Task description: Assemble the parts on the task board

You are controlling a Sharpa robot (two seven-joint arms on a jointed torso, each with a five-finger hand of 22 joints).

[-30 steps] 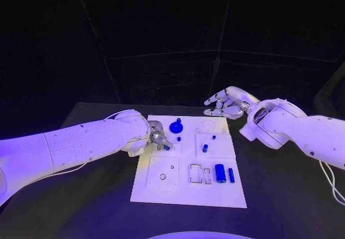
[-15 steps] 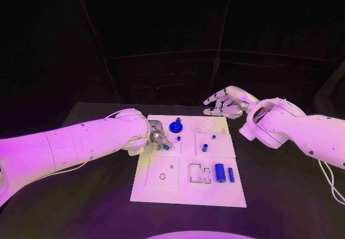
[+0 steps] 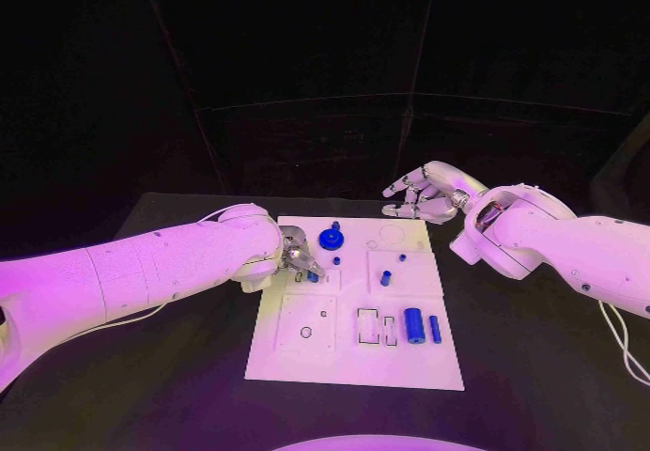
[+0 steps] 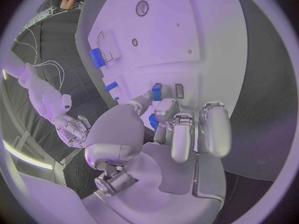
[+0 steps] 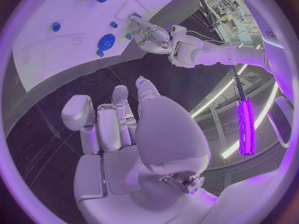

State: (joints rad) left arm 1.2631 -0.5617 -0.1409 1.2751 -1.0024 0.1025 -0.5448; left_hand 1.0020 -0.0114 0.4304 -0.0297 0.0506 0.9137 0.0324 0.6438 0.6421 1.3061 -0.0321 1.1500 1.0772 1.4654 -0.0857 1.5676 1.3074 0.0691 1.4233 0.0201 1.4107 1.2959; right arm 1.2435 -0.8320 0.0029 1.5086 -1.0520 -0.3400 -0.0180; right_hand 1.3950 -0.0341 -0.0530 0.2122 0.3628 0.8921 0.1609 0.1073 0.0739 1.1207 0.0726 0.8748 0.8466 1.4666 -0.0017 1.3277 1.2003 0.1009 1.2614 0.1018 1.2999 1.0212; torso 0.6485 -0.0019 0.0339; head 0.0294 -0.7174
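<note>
White rectangular task board (image 3: pixel 355 362) is laid flat on the black table (image 3: pixel 162 395). A small blue peg (image 4: pixel 157 91) is pinched by the silver left hand (image 3: pixel 297 260) over the board's left side. The silver right hand (image 3: pixel 423 195) is held beyond the board's far edge, fingers loosely spread, nothing grasped.

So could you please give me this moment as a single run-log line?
left hand: pinching small blue part at board's left edge | right hand: open, raised beyond board's far end | board: other blue parts seated
</note>
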